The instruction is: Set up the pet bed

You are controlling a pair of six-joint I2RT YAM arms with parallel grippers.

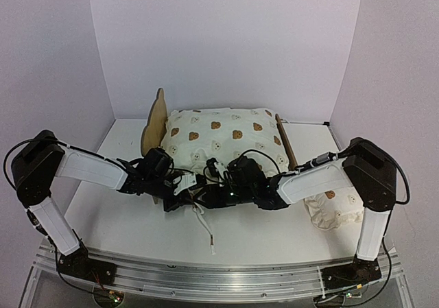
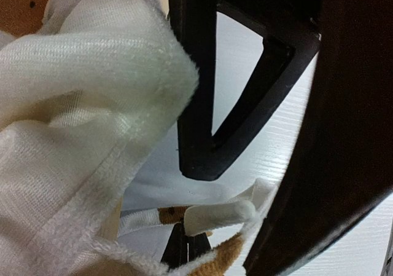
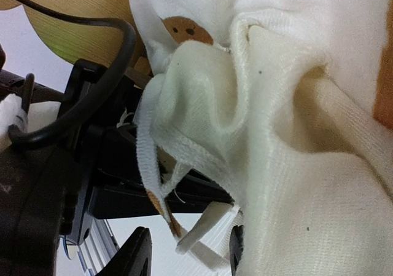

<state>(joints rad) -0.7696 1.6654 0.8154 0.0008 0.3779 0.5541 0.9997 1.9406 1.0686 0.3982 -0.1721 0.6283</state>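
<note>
The right claw (image 3: 187, 244) has its two fingers standing partly apart, with the loose white end of a tie (image 3: 209, 224) lying in the gap; nothing looks pinched. The left claw (image 1: 177, 183) is closed tight, nose to nose with the right one. Cream fabric presses against it, but whether it has hold of any cannot be told. Both claws meet at the front edge of the pet bed (image 1: 154, 126), at the near hem of the bear-print cushion (image 1: 223, 140) that lies on top of it. Another tie (image 1: 206, 229) trails loose in front of the bed. Likely trouble: with the right fingers parted, the tie end could slip out and fall. A tug from either arm could drag the cushion askew or shift the light wooden frame, and the two arms are crowded enough to knock each other. The bed sits at the back of the table (image 1: 130, 219), close to the rear wall. Its long side runs left to right, with the eared headboard at the left end and the low footboard (image 1: 283, 138) at the right. A small pillow (image 1: 333, 208) lies in front of the bed's right end.
</note>
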